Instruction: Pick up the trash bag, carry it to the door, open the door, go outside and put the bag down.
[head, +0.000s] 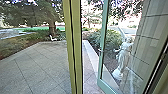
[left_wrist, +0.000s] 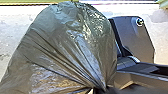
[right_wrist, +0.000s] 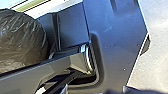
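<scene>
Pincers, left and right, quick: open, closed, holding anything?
Left pincer: closed on the trash bag, at its gathered neck.
Right pincer: can't tell whether it is open or closed.

"How does our trash bag (left_wrist: 65, 45) look?"
"Dark, glossy and slightly see-through. We see it full and bulging, its long creases drawn into a tight, gathered neck."
"And where do we have it?"
"Close before our left wrist, beside our own base; we can't tell whether it touches the ground."
"What about our door (head: 100, 67)?"
"We see it ahead to our right, upright and standing open, clear glass in a pale green frame."
</scene>
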